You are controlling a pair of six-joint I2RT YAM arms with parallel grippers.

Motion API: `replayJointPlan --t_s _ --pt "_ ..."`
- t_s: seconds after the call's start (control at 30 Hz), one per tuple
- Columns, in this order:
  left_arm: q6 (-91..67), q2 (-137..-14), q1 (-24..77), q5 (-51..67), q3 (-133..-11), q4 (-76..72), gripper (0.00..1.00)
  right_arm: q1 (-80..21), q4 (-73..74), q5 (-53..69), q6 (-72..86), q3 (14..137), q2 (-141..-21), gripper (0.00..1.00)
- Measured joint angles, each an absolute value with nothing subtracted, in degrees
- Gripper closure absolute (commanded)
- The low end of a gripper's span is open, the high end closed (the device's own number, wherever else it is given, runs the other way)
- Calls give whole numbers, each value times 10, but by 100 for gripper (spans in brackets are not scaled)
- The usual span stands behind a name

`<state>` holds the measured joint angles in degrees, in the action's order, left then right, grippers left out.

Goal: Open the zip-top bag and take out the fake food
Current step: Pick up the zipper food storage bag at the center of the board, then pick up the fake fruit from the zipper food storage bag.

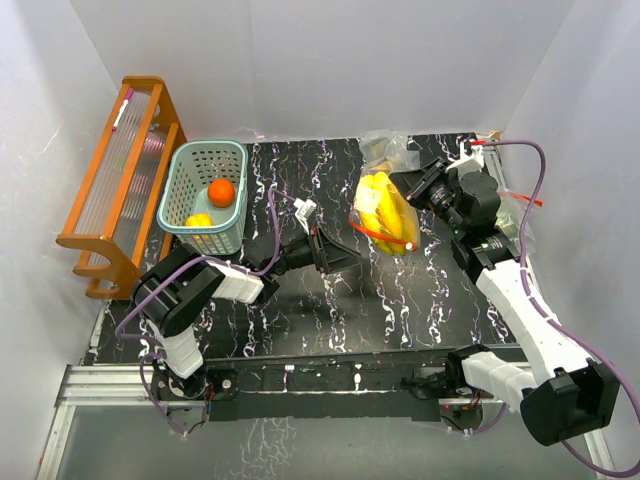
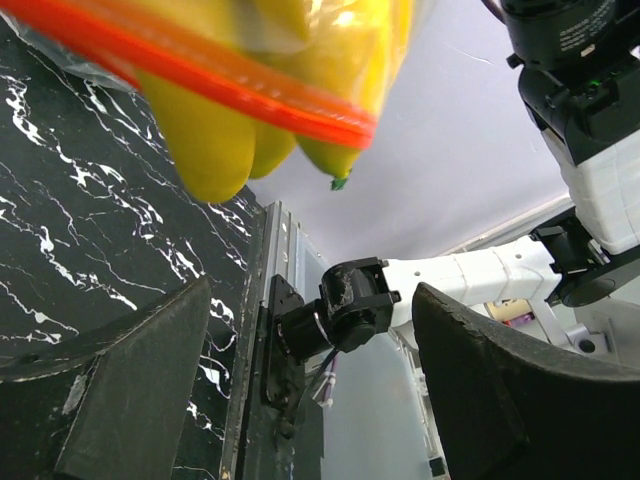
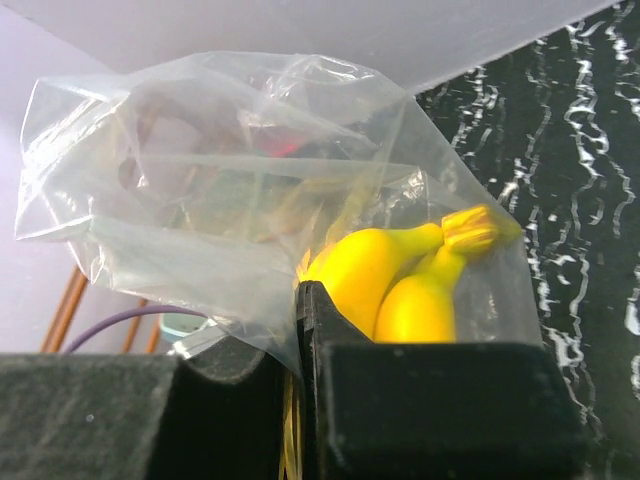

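Note:
The clear zip-top bag (image 1: 383, 190) hangs at the back right of the table, its red-orange zip strip (image 1: 385, 236) at the low end. A yellow banana bunch (image 1: 383, 207) of fake food fills it. My right gripper (image 1: 420, 186) is shut on the bag's upper plastic; in the right wrist view the jaws (image 3: 305, 300) pinch the film beside the bananas (image 3: 400, 285). My left gripper (image 1: 343, 256) stands open just left of the bag's mouth, holding nothing. In the left wrist view the zip strip (image 2: 210, 75) and banana tips (image 2: 215, 160) hang above the open fingers (image 2: 130, 390).
A teal slatted basket (image 1: 190, 160) at the back left holds a round orange (image 1: 221, 192) and a yellow piece (image 1: 198, 220). An orange wooden rack (image 1: 105, 245) stands against the left wall. White walls close in the table on three sides.

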<state>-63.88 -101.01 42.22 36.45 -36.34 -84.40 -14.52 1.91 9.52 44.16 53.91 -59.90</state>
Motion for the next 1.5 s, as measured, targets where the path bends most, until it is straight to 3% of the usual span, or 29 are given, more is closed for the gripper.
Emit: replayJointPlan --t_s 0.33,1.1,1.37,1.5 --pt "-612 -1023 443 346 -381 -836 3 -145 -26 140 514 538 -584 92" --pt "-481 -1040 448 324 -398 -909 6 -145 -177 247 727 485 -560 92" --pt "-462 -1032 449 324 -425 -912 14 -145 -258 257 821 422 -554 92" --pt "-458 -1027 452 325 -427 -912 43 -145 -286 259 858 402 -557 92"
